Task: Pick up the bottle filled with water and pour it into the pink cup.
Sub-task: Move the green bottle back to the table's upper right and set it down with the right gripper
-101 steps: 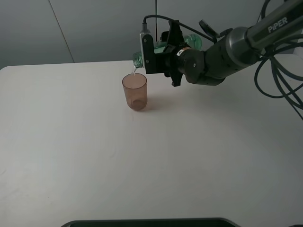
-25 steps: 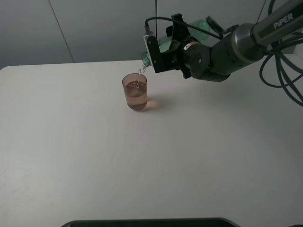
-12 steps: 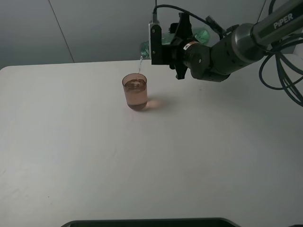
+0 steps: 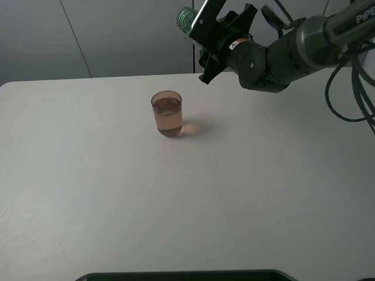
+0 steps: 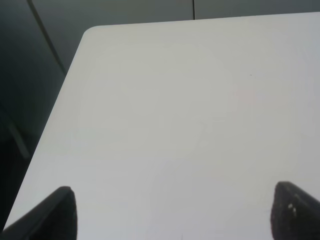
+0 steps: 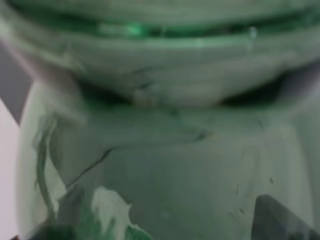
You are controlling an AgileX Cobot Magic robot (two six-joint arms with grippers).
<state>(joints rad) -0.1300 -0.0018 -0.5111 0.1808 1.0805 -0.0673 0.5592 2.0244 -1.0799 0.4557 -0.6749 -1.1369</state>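
The pink cup (image 4: 167, 114) stands upright on the white table (image 4: 117, 205), holding water almost to its rim. My right gripper (image 4: 205, 38) is shut on the green-tinted bottle (image 4: 186, 16) and holds it high above the table, behind and to the right of the cup. The bottle's mouth points up and to the left, and no water runs from it. Most of its body is hidden behind the gripper. In the right wrist view the bottle (image 6: 160, 125) fills the frame. My left gripper (image 5: 172, 215) is open and empty over bare table.
The table's left edge and rounded far corner (image 5: 87, 35) show in the left wrist view, with a dark wall beyond. Black cables (image 4: 351, 88) hang behind the right arm. A dark edge (image 4: 187, 275) runs along the table's front.
The bottle has risen and its mouth has swung upward, away from the cup. The stream of water has stopped. The cup holds much more water than four seconds ago.
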